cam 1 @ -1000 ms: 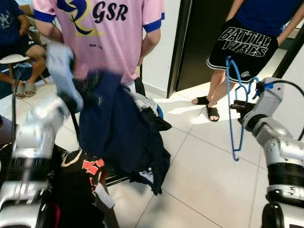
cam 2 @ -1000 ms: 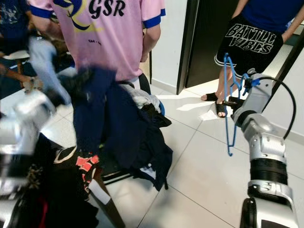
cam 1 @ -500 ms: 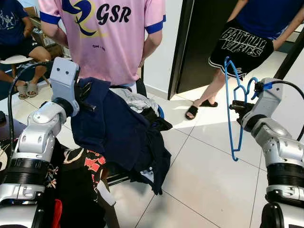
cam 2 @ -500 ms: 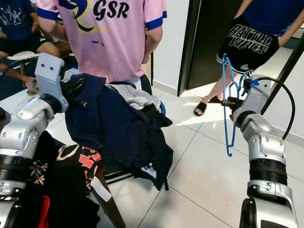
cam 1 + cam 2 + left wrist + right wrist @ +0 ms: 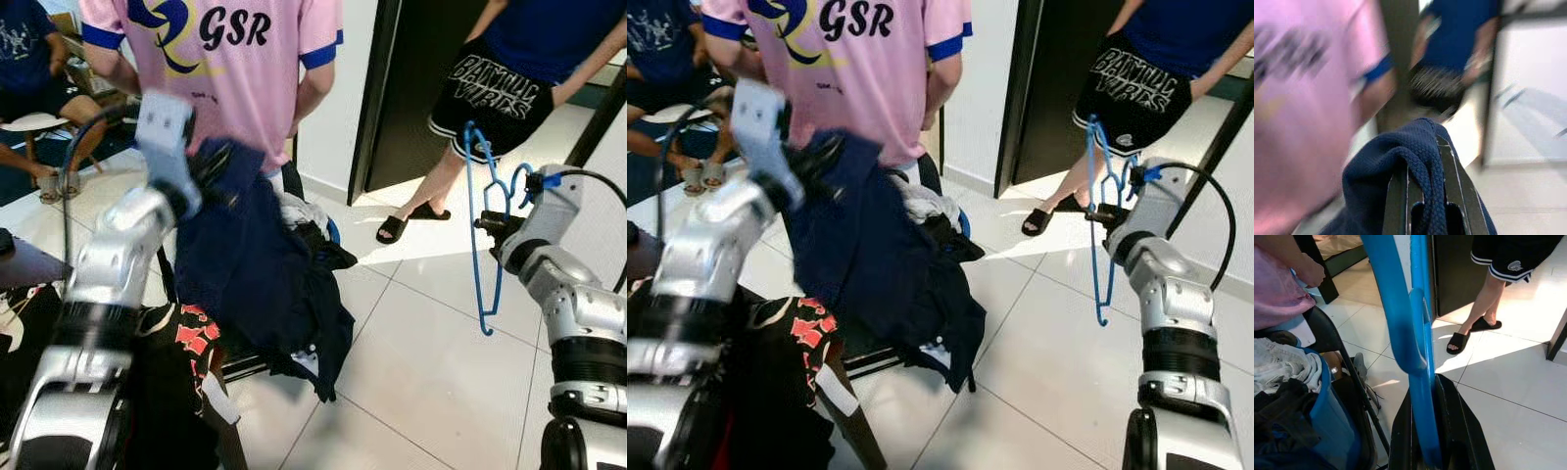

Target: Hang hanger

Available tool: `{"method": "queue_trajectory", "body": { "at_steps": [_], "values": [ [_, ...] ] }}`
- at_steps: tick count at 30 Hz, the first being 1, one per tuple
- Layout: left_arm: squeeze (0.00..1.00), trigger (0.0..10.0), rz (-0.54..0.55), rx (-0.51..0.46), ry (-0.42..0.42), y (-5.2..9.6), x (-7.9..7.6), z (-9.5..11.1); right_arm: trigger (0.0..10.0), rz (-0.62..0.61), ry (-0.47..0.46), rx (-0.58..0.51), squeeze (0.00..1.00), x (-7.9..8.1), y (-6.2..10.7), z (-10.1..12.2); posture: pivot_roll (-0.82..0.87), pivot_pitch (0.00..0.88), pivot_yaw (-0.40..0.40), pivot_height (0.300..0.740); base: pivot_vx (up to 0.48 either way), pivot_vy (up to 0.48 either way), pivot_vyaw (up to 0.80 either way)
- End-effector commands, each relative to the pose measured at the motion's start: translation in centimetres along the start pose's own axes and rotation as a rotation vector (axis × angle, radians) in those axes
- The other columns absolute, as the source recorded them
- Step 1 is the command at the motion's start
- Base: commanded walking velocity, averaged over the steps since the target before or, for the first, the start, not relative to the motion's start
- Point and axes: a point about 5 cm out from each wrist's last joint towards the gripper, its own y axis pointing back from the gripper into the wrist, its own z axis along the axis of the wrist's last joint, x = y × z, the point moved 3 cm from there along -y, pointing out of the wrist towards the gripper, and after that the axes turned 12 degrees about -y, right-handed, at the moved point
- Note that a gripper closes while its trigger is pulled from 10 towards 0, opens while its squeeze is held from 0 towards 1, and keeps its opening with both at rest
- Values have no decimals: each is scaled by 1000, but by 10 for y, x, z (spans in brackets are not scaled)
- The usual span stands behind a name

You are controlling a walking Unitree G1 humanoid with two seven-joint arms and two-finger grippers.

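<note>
Head view: my left gripper point(image 5: 201, 168) lifted higher since last frame, blurred, dragging navy garment point(image 5: 250, 274) up off pile; person in pink shirt point(image 5: 220, 69) right behind.
Left wrist: fingers point(image 5: 1396, 205) clamped on garment.
Right wrist: fingers point(image 5: 1459, 431) pinching blue hanger point(image 5: 1418, 382), unchanged, upright beside doorway.

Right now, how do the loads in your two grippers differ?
The left gripper pinches a dark navy garment, soft, draping down over the clothes pile. The right gripper clamps a blue hanger, rigid, thin, hanging free above the floor. Both grippers are shut on their loads and raised.
</note>
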Motion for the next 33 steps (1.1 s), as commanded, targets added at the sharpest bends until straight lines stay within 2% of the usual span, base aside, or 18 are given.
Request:
{"method": "queue_trajectory", "body": {
  "at_steps": [1, 2, 3, 7, 11, 15, 17, 23, 26, 30, 33],
  "values": [
    [0, 4039, -43, -74, 11, -9, -5, 15, 10000, -7, -1, -31, 0, -2, 1, 7, -45, 3, -18, 740, 0, 0, 0],
    [0, 9373, -50, -92, 15, -12, -8, 20, 10000, -6, 0, -33, 0, -2, 2, 7, -52, 3, -17, 740, 0, 0, 0],
    [0, 10000, -55, -109, 12, -14, -11, 25, 10000, -5, 1, -34, 0, -2, 3, 7, -53, 3, -17, 740, 0, 0, 0],
    [0, 10000, -46, -118, -7, -13, -22, 26, 10000, -2, 2, -32, 0, -1, 4, 7, -53, 3, -18, 740, 0, 0, 0],
    [0, 10000, -24, -118, -6, -12, -21, 26, 10000, 9, 2, -29, 0, 1, 3, 6, -51, 2, -23, 740, 0, -159, 0],
    [0, 10000, 17, -144, 36, -6, -21, 30, 10000, 167, 12, -6, 0, 28, 3, 0, -40, 2, -28, 740, 0, -434, 0],
    [0, 10000, 18, -147, 35, -6, -21, 31, 10000, 203, 14, -3, 0, 34, 4, -1, -36, 0, -28, 740, 0, -422, 0],
    [0, 10000, 23, -149, 36, -5, -20, 32, 10000, 231, 21, -1, 0, 39, 5, -3, -36, 0, -28, 740, 0, -410, 0],
    [0, 10000, 43, -154, 41, -1, -20, 35, 10000, 301, 53, -33, 0, 51, 9, -1, -36, 0, -23, 740, 0, -410, 779],
    [0, 10000, 53, -150, 37, 0, -19, 35, 10000, 319, 66, -32, 0, 53, 10, -1, -37, 0, -21, 740, 0, -336, 781],
    [0, 10000, 78, -142, 40, 2, -18, 34, 10000, 336, 68, -30, 0, 55, 12, -1, -38, 0, -21, 740, 0, 0, 0]
  ]
}}
